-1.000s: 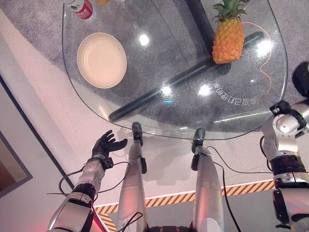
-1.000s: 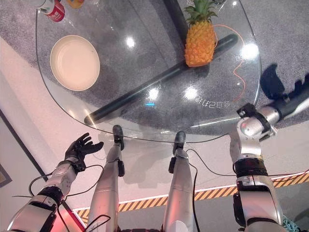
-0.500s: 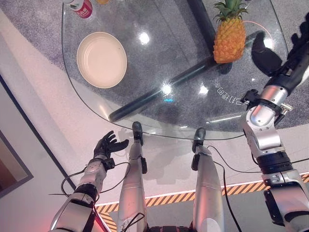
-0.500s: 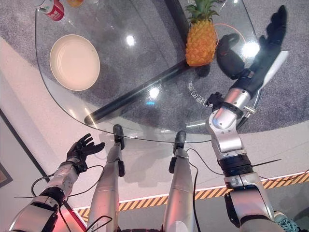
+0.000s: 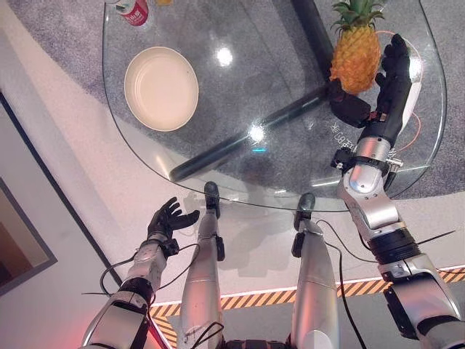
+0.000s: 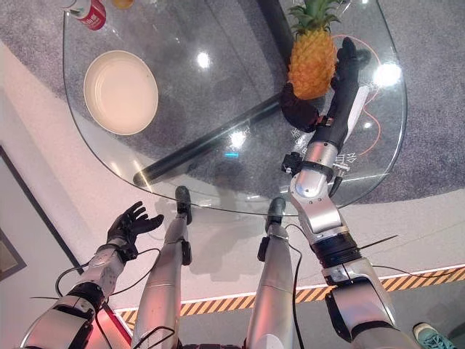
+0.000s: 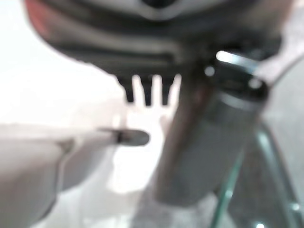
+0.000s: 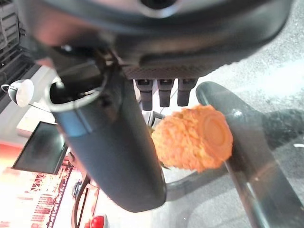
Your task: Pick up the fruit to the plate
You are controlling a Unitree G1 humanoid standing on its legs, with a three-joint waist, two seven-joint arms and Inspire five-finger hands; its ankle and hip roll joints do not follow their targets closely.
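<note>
Grey carpet shows through the glass counter [image 5: 240, 94], which carries everything I am working with. I read the current step as the approach to the fruit: the pineapple [image 5: 356, 54] lies on its side near the counter's far right corner, and my right hand [image 5: 392, 80] is raised just beside it on its right side, with the thumb reaching in below the fruit's base. The fingers [image 6: 344, 69] are extended and spread wide; nothing is gripped yet. From the head views I cannot tell whether the fingers already touch the skin. In the right wrist view the pineapple [image 8: 192, 137] sits just past the hand, base toward the camera.

Next move, in my judgement:
1. Bring the palm against the fruit's body.
2. Curl fingers and thumb round its widest part, as the surface is rough and the crown makes it top-heavy.
3. Lift clear, then carry across to the plate.

The plate [image 5: 161, 89] lies near the counter's far left edge, well apart from the fruit, and holds nothing. A red can [image 5: 133, 10] stands at the far left corner beyond it.

My left hand [image 5: 167, 218] hangs below the counter's near edge, fingers relaxed and open, idle.
</note>
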